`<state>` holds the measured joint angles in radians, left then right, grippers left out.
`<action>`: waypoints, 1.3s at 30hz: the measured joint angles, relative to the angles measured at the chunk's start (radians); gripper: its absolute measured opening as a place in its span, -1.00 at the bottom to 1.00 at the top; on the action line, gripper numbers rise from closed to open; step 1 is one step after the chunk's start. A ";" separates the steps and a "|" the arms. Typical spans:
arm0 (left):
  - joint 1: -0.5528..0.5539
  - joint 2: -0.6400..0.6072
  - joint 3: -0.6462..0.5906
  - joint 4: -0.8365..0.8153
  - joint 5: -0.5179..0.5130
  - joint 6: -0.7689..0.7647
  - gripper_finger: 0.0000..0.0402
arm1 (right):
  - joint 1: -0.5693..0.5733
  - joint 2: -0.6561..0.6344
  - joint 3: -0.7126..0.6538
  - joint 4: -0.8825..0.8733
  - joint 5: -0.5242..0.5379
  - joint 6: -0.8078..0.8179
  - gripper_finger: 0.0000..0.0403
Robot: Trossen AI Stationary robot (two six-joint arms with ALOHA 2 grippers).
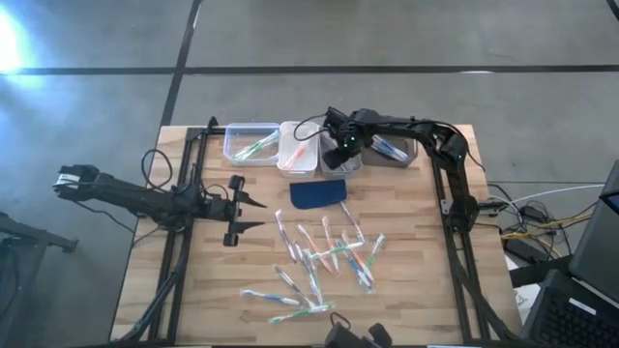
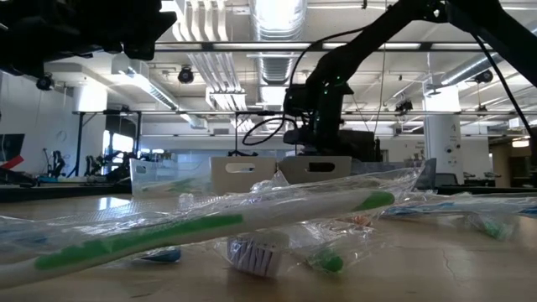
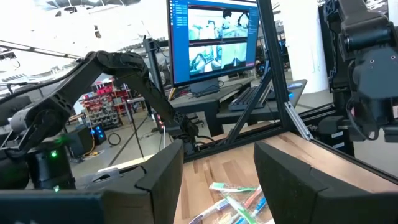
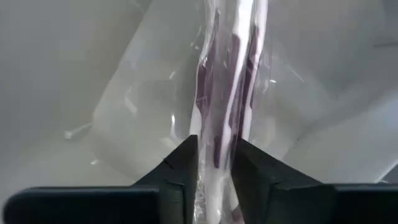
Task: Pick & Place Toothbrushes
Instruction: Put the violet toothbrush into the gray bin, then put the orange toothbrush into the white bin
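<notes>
Several wrapped toothbrushes (image 1: 324, 259) lie scattered on the wooden table's near half; one with green accents (image 2: 210, 225) lies close to the low camera. Four small bins stand in a row at the far edge. My right gripper (image 1: 340, 147) points down into the third bin from the left (image 1: 350, 164), opening around a wrapped toothbrush with purplish-grey accents (image 4: 227, 81). My left gripper (image 1: 250, 208) waits open above the table's left side, level, with nothing between its fingers (image 3: 168, 180). My right gripper has the wrapped toothbrush's near end (image 4: 216, 155) loose between its two parting fingers, in the clear wrapper. The fingers come from above, pointing down, and lie along the toothbrush. It lies between them in the bin; whether its lower end touches the bin's floor, I cannot tell.
The clear leftmost bin (image 1: 251, 143) holds green toothbrushes, the white one (image 1: 298, 150) orange ones, the rightmost (image 1: 394, 150) blue ones. A dark blue pad (image 1: 319, 193) lies just in front of the bins. Dark frame rails run along both table sides.
</notes>
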<state>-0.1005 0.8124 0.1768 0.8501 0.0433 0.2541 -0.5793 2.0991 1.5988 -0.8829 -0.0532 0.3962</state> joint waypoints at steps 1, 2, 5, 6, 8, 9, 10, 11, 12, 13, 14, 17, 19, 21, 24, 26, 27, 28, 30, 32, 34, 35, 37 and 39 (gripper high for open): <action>0.000 0.000 0.000 0.000 0.000 0.000 0.01 | 0.000 0.000 0.003 0.001 0.000 -0.001 -0.53; 0.000 0.000 0.000 0.000 0.000 0.000 0.01 | 0.000 -0.001 0.006 0.000 0.000 -0.001 -0.48; 0.000 0.000 0.000 0.000 0.000 0.000 0.01 | 0.000 -0.001 0.017 0.001 0.000 -0.003 -0.35; 0.000 0.000 0.000 0.000 0.000 0.000 0.01 | 0.000 -0.003 0.021 0.000 0.000 -0.003 -0.31; 0.000 0.000 0.000 0.000 0.000 0.000 0.01 | 0.000 -0.005 0.032 -0.003 0.000 -0.007 -0.24; 0.000 0.000 0.000 0.000 0.000 0.000 0.01 | 0.000 -0.007 0.037 -0.002 -0.001 -0.010 -0.21; 0.000 0.000 0.000 0.000 0.000 0.000 0.01 | 0.000 -0.009 0.043 -0.005 -0.002 -0.012 -0.18; 0.000 0.000 0.000 0.000 0.000 0.000 0.01 | 0.001 -0.011 0.052 -0.005 -0.004 -0.012 -0.16; 0.000 0.000 0.000 0.000 0.000 0.000 0.01 | 0.001 -0.013 0.061 -0.006 -0.004 -0.013 -0.13; 0.000 0.000 0.000 0.000 0.000 0.000 0.01 | 0.001 -0.015 0.073 -0.014 -0.005 -0.014 -0.11; 0.000 0.000 0.000 0.000 0.000 0.000 0.01 | 0.001 -0.017 0.088 -0.025 -0.005 -0.015 -0.10; 0.000 0.000 0.000 0.001 0.000 0.000 0.01 | 0.003 -0.017 0.140 -0.073 -0.006 -0.016 -0.06; 0.000 0.000 0.000 0.001 0.000 0.000 0.01 | 0.007 -0.018 0.176 -0.104 -0.006 -0.024 -0.05; 0.000 0.000 0.000 0.000 0.000 0.000 0.01 | 0.012 -0.018 0.214 -0.143 -0.007 -0.032 -0.05; 0.000 0.000 0.000 0.000 0.000 0.000 0.01 | 0.022 -0.018 0.278 -0.198 -0.006 -0.042 -0.09; 0.000 0.000 0.000 0.000 0.000 0.000 0.01 | 0.032 -0.018 0.322 -0.226 0.000 -0.042 -0.13; 0.000 0.000 0.000 0.000 0.000 0.000 0.01 | 0.036 -0.018 0.346 -0.239 0.000 -0.043 -0.15; 0.000 0.000 0.000 -0.001 0.000 0.000 0.01 | 0.041 -0.018 0.371 -0.254 0.000 -0.042 -0.17; 0.000 0.000 0.000 -0.004 0.000 0.000 0.01 | 0.051 -0.018 0.421 -0.276 0.000 -0.042 -0.21; 0.000 0.000 0.000 -0.005 0.000 0.000 0.01 | 0.061 -0.019 0.468 -0.297 0.000 -0.041 -0.25; 0.000 0.000 0.000 -0.005 0.000 0.000 0.01 | 0.073 -0.018 0.514 -0.329 0.000 -0.034 -0.29; 0.000 0.000 0.000 -0.005 0.000 0.000 0.01 | 0.079 -0.018 0.536 -0.348 0.000 -0.027 -0.31; 0.000 0.000 0.000 -0.005 0.000 0.000 0.01 | 0.092 -0.019 0.574 -0.382 0.000 -0.018 -0.34; 0.000 0.000 0.000 -0.005 0.000 0.000 0.01 | 0.104 -0.019 0.612 -0.422 -0.005 -0.015 -0.38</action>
<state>-0.1005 0.8124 0.1768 0.8448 0.0433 0.2543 -0.4749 2.0796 2.2112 -1.3051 -0.0580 0.3807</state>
